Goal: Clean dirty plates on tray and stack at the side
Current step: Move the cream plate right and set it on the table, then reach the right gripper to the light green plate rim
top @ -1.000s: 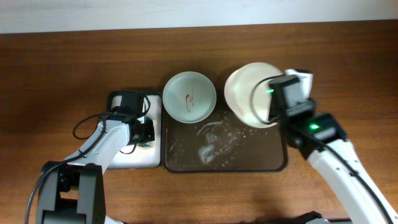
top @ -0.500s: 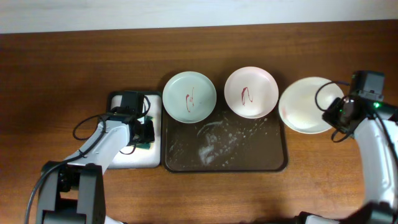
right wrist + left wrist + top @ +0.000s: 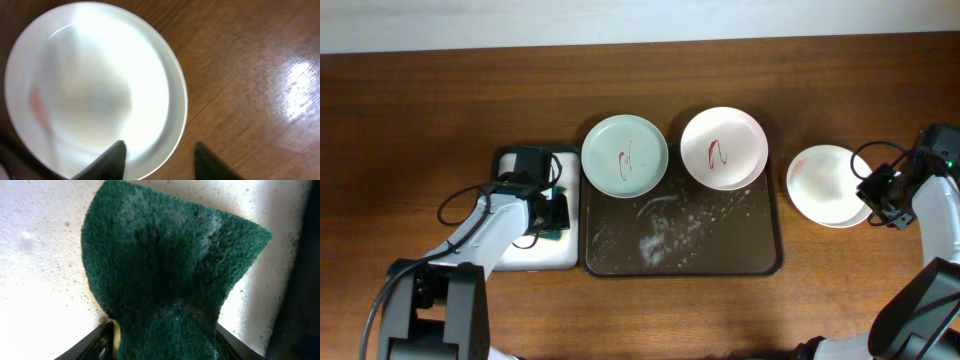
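The dark brown tray (image 3: 720, 255) holds soapy streaks. On its far rim rest a mint-green plate (image 3: 625, 156) and a white plate (image 3: 722, 148), each with a red scribble. A third pale plate (image 3: 825, 185) (image 3: 95, 85) with a faint pink smear lies on the table to the right of the tray. My right gripper (image 3: 873, 195) (image 3: 160, 145) is open, with one finger over the plate's inside and the other over the wood, the rim between them. My left gripper (image 3: 548, 215) (image 3: 164, 327) is open around a wet green sponge (image 3: 170, 260).
The sponge lies in a small white-bottomed tray (image 3: 535, 260) (image 3: 40, 255) just left of the brown tray. Bare wooden table (image 3: 250, 75) spreads right of the third plate. Black cables loop beside both arms.
My right arm carried the third plate from above the tray to the table on the right, set it down and opened. My left jaws opened around the sponge.
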Robot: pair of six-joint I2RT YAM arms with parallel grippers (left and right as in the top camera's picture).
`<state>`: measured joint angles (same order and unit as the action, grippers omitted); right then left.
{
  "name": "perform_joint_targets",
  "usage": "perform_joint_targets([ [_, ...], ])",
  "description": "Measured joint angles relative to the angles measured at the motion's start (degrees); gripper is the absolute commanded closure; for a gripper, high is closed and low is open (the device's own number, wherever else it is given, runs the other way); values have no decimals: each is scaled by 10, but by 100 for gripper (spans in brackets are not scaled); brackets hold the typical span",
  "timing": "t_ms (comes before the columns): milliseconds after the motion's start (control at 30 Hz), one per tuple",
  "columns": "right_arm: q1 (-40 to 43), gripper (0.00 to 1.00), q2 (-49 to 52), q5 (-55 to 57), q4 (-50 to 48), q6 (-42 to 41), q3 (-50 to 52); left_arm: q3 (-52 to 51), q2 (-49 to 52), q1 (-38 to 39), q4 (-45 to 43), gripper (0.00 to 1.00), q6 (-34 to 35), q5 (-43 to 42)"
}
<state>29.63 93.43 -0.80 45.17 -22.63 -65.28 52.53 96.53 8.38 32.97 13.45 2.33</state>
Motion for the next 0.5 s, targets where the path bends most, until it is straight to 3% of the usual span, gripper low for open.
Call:
perform_joint_targets([
  [267,-9,45,0,-132,-3,49,-2,-1,0,0,-2,44,0,0],
  [367,-57,44,0,-198,-1,99,-17,-1,0,0,-2,43,0,0],
  [500,-190,40,0,-244,-30,160,-34,-2,0,0,-5,43,0,0],
])
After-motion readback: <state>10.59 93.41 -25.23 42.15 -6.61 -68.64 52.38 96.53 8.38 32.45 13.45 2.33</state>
